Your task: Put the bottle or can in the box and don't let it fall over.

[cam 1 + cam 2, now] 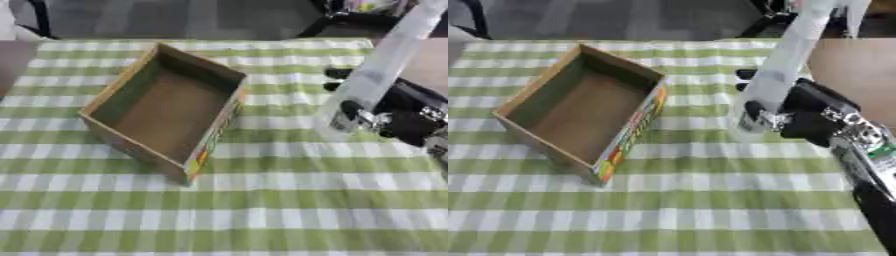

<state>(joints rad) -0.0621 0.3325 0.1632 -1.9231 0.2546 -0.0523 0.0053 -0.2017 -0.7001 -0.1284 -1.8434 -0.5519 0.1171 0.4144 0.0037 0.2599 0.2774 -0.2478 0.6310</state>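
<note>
Item one, the table [289,210], which I see covered in a green-and-white checked cloth. Item two, the box [579,112]: open-topped cardboard with a colourful printed side, set askew to the left of my right hand and apart from it; I see only its bare brown floor inside. Item three, my right hand [802,112], black with silver joints, entering from the right, fingers and thumb curled round the lower part of the bottle. Item four, the bottle [785,65]: tall, clear, held above the cloth in that hand, outside the box. Its long axis tilts, base down-left by the fingers, top leaning up-right toward the far edge.
</note>
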